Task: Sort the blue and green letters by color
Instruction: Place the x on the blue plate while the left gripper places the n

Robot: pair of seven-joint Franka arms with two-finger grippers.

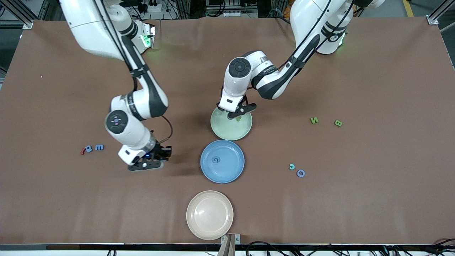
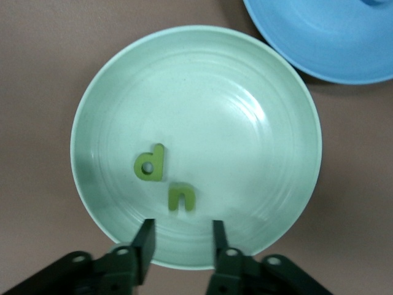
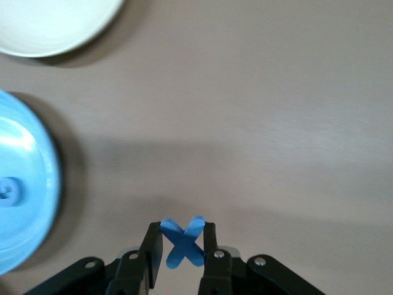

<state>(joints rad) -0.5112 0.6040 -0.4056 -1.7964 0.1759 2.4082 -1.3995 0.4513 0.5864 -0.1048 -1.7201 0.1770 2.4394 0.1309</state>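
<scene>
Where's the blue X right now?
The blue X is pinched in the right gripper, over bare table beside the blue plate, toward the right arm's end.

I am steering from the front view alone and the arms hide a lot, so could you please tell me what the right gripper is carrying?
Observer: The right gripper is shut on a blue x, up over bare table beside the blue plate.
Operator: Thank you. Has the left gripper let go over the green plate?
Observer: The left gripper is open and empty over the green plate.
Operator: How many letters lie in that plate?
Observer: Two: a green d and a green n, side by side but apart.
</scene>
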